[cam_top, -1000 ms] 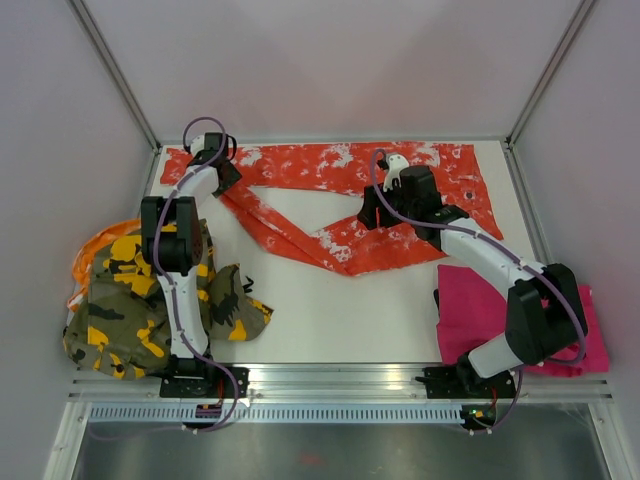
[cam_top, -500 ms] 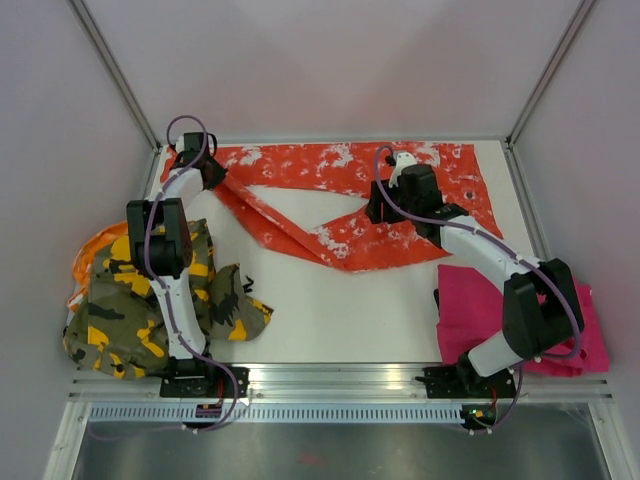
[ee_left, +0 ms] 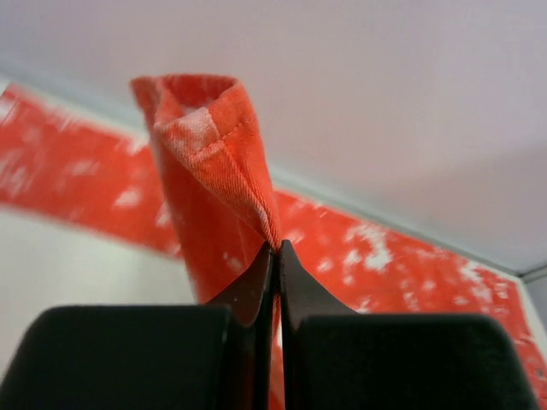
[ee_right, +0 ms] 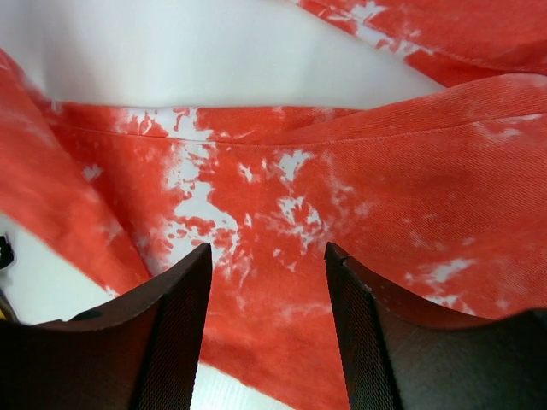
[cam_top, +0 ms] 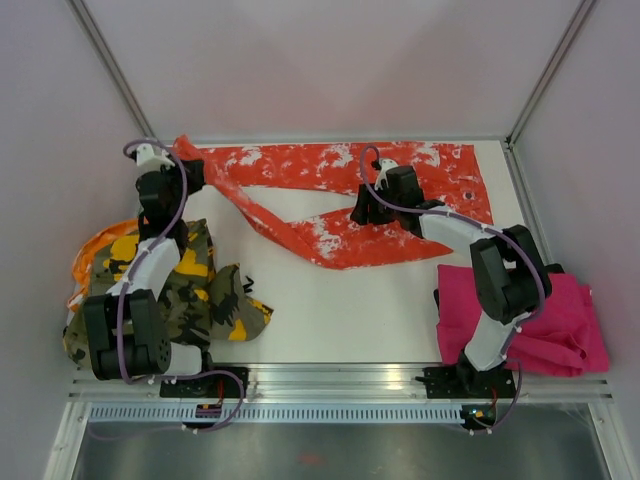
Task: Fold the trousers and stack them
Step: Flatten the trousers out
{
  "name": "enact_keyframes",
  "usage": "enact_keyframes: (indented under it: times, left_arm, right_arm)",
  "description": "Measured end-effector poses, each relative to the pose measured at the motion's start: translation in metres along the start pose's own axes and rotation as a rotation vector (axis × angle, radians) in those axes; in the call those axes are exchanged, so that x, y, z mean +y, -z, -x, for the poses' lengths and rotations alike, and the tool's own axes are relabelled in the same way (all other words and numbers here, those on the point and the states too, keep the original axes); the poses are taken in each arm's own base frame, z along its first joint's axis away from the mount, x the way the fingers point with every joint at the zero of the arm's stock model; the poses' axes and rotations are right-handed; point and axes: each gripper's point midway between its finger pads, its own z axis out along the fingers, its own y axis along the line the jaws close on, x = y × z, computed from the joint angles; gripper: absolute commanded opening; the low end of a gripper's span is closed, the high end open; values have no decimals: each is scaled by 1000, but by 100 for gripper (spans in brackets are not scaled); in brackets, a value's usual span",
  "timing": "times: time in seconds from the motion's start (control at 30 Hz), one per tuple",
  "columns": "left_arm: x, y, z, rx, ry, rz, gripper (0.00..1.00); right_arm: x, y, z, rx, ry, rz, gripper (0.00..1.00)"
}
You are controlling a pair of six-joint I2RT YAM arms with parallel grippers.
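The orange-red trousers with white splatter lie across the far side of the table, one leg along the back edge and the other angling down to a bend. My left gripper is at the far left corner, shut on the leg's hem, which stands raised off the table above the jaws. My right gripper hovers open just over the bent leg, with splattered cloth showing between its fingers. The camouflage trousers are heaped at the near left. The pink trousers lie at the near right.
Bare white table runs between the two heaps. Metal frame posts and pale walls close in the back and sides. A small black mark sits beside the camouflage heap. The right arm's elbow stands over the pink cloth.
My left gripper closed on the leg's hem and carried it left and up toward the corner. My right gripper slid left along the bent leg, its jaws narrowing slightly.
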Motion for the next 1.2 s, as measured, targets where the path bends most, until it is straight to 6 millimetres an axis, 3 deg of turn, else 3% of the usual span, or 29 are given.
enact_keyframes:
  times: [0.17, 0.23, 0.3, 0.5, 0.6, 0.63, 0.73, 0.8, 1.03, 1.2]
  left_arm:
    - [103, 46, -82, 111, 98, 276, 2]
    - [135, 59, -93, 120, 158, 366, 2]
    - [151, 63, -90, 102, 206, 402, 2]
    - [153, 63, -78, 54, 236, 401, 2]
    - [152, 68, -67, 20, 230, 406, 2]
    - [151, 70, -61, 5, 227, 405, 2]
    - [148, 76, -41, -43, 215, 402, 2]
    - [145, 79, -31, -64, 204, 395, 2]
    - [130, 77, -2, -106, 152, 354, 2]
    - [134, 77, -4, -100, 141, 363, 2]
  right_arm:
    - [4, -17, -15, 43, -4, 29, 61]
    - [10, -28, -21, 63, 7, 44, 59]
    - [22, -44, -28, 86, 27, 63, 58]
    - [62, -84, -58, 143, 96, 109, 46]
    - [74, -98, -57, 134, 117, 111, 33]
    - [76, -102, -55, 126, 124, 108, 23]
    - [72, -113, -48, 109, 126, 74, 5]
    - [67, -122, -40, 88, 119, 30, 0]
    - [50, -155, 1, -14, 36, -91, 0]
    - [25, -165, 25, -59, -30, -127, 1]
